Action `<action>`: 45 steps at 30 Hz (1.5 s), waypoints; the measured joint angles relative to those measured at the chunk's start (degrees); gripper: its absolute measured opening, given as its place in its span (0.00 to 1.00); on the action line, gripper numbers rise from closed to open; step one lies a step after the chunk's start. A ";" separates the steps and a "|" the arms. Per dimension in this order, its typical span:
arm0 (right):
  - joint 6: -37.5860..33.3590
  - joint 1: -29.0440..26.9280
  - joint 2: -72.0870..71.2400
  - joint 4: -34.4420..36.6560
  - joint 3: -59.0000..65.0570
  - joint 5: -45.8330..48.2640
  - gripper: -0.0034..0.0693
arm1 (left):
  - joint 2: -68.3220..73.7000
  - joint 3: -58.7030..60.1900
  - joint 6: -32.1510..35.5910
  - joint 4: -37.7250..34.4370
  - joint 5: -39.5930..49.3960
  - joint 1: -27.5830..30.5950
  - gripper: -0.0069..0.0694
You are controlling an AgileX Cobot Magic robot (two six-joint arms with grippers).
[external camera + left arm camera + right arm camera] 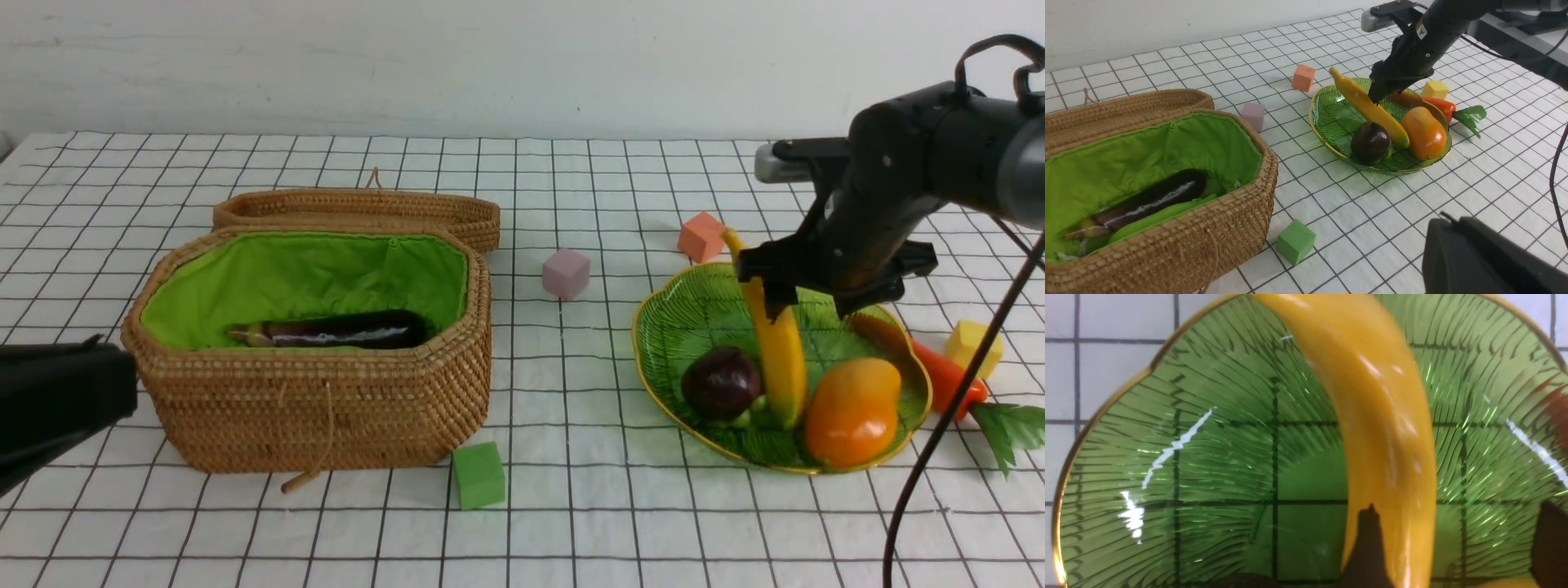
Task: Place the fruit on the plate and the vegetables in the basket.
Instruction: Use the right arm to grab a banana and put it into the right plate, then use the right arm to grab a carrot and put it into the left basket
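Gripping nothing, with right gripper (808, 306) splayed wide; risks snagging leaning banana (780, 359) on retreat, knocking mangosteen (722, 382) off plate (694, 318).

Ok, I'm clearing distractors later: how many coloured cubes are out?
4: salmon cube behind the plate, lilac cube between basket and plate, green cube at the basket's front corner, yellow cube beside the carrot. More could hide behind the basket.

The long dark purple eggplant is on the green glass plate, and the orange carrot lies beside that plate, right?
No. The front view shows the long dark purple eggplant inside the green-lined woven basket, not on the green glass plate. The orange carrot does lie beside that plate.
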 joint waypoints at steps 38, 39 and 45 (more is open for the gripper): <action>-41.64 -22.81 0.47 17.55 2.42 15.45 0.69 | 0.00 0.00 15.93 -14.90 -5.98 0.00 0.09; -41.64 -22.81 0.47 17.42 2.74 15.13 0.69 | 0.00 0.00 15.93 -14.90 -5.98 0.00 0.09; -41.64 -22.81 0.47 17.13 4.68 10.76 0.69 | 0.00 0.00 15.93 -14.90 -5.98 0.00 0.09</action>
